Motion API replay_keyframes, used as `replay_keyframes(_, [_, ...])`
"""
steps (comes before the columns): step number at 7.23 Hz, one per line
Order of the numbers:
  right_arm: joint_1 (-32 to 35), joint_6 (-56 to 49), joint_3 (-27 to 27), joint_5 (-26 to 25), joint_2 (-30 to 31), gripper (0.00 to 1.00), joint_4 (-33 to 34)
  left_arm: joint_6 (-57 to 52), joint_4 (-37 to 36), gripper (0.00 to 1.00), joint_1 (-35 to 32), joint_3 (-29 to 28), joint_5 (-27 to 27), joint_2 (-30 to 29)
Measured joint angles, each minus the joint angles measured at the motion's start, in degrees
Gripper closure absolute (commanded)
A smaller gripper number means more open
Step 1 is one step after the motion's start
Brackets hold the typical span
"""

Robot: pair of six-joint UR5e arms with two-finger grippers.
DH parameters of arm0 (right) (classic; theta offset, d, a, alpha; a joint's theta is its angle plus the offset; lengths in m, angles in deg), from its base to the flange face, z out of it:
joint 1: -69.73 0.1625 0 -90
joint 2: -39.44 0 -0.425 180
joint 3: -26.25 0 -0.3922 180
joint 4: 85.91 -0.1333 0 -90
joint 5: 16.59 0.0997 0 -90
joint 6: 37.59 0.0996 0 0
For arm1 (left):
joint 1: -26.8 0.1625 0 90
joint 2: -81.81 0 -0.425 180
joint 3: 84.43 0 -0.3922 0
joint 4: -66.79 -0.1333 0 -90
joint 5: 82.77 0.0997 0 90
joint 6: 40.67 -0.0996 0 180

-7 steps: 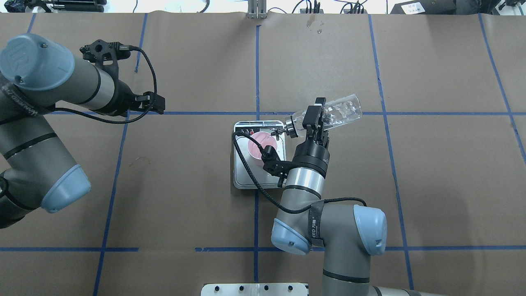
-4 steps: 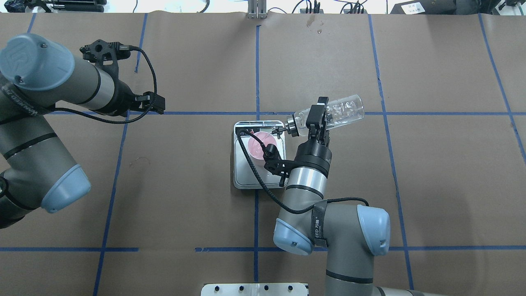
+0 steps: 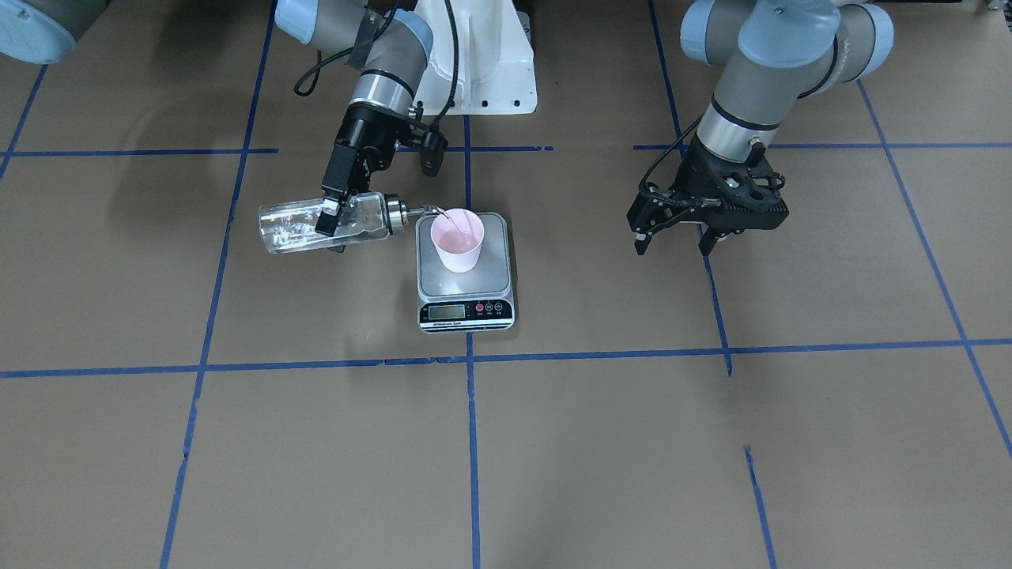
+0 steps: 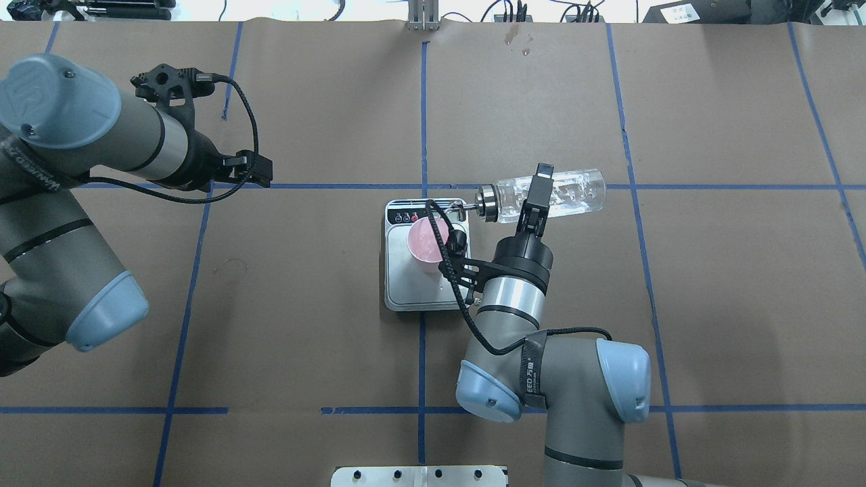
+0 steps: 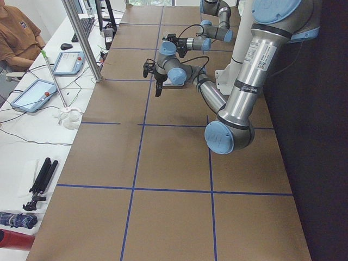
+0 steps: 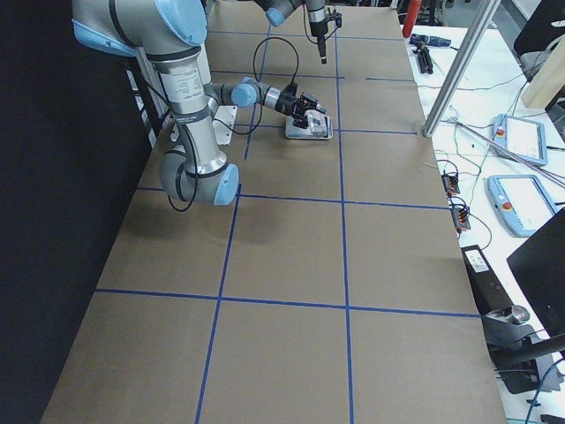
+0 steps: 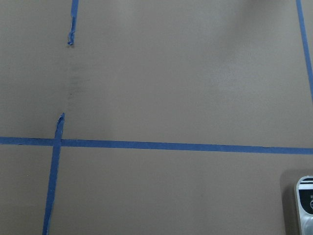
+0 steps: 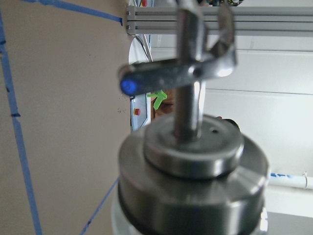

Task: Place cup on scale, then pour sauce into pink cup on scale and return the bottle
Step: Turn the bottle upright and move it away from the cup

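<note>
Counter: brown paper surface marked off by blue tape lines.
Scale: the kitchen scale sits about the middle of the counter, well away from every edge. Its black display panel faces the operators' edge.
Cup: the pale pink cup stands upright on the scale's steel plate, near the middle of the plate.
Bottle: the clear glass bottle is held off the counter and lies almost level. Its body is out past the scale's side toward the counter's right end.
Spout: the silver pour spout points at the cup, with its tip at the cup's rim.
Sauce: clear liquid glints inside the glass. A thin stream is running into the cup.
Right gripper: the gripper is clamped across the bottle's body just behind the metal cap.
Left gripper: the gripper hangs above the counter toward the left end, well apart from the scale, jaws spread wide and empty.
</note>
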Motion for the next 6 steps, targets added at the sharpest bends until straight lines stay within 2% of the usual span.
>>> replay_keyframes(3, [-1.0, 17.9, -0.2, 2.6, 0.1, 1.00, -1.7, 0.0, 0.0, 0.00, -0.1, 0.2, 0.0, 0.0])
replay_keyframes(6, [-1.4, 31.3, -0.7, 8.2, 1.5, 1.00, -13.4, 0.0, 0.1, 0.00, 0.0, 0.1, 0.0, 0.0])
